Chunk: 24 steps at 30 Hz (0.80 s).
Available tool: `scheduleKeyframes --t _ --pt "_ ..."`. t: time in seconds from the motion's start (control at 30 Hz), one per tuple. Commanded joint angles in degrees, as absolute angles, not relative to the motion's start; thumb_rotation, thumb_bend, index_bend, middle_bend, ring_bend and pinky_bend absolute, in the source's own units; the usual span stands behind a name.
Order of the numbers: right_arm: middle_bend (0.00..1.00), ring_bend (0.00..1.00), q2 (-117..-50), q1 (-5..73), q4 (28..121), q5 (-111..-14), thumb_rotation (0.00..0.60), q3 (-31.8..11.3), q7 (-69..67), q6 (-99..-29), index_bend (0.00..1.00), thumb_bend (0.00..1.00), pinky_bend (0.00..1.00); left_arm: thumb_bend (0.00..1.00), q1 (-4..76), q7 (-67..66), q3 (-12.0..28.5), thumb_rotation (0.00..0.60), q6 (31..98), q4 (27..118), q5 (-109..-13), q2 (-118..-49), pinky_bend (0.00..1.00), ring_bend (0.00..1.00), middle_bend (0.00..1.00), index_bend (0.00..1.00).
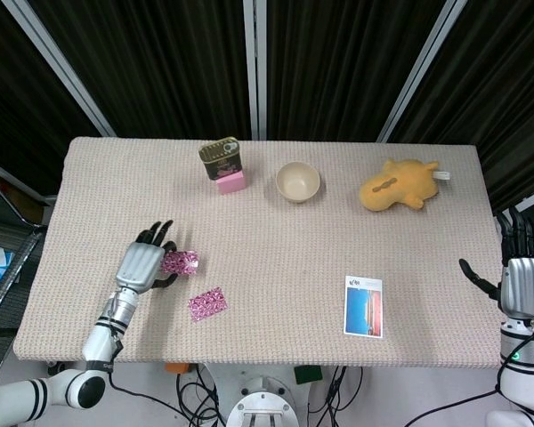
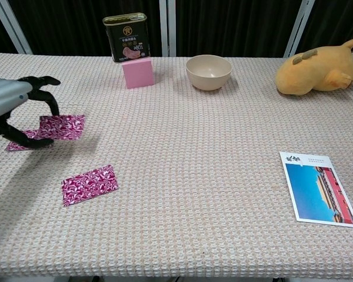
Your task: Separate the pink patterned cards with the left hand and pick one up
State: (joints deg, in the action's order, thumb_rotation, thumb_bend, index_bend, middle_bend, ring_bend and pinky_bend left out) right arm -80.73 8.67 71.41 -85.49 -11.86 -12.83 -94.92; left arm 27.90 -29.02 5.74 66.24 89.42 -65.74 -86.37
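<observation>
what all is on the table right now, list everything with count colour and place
pink patterned cards: three; one held up off the cloth by the left hand, one flat near the front edge, one partly hidden under the hand
can: one, dark with gold lid, on the pink block, back left
pink block: one, back left
bowl: one, cream, back centre
plush toy: one, yellow-orange, back right
postcard: one, blue picture, front right
table: one, beige woven cloth
left hand: silver and black, holds a card
right hand: beside the table's right edge, fingers apart
</observation>
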Motion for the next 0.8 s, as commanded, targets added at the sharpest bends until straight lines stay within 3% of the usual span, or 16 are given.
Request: scheduleKeyframes --t 0.03,0.3,0.8 --pt "0.0 0.0 -80.76 8.64 71.34 -85.51 0.6 -11.84 -12.86 -94.99 0.0 0.43 0.0 0.22 27.0 -28.99 6.18 0.503 66.06 89.42 -63.01 -84.3 0.17 0.0 0.01 0.38" --pt "0.0 0.0 -81.04 8.62 71.13 -85.64 0.6 -11.77 -12.54 -95.19 0.0 0.43 0.0 0.22 26.33 -29.17 3.32 0.504 64.68 82.71 -63.81 -84.51 0.16 0.0 0.01 0.39" --pt "0.0 0.0 -80.91 8.73 72.28 -85.78 0.6 -11.77 -11.07 -95.21 0.0 0.43 0.0 0.22 27.29 -17.2 3.43 0.5 59.93 77.67 -68.53 -84.26 0.15 0.0 0.01 0.38"
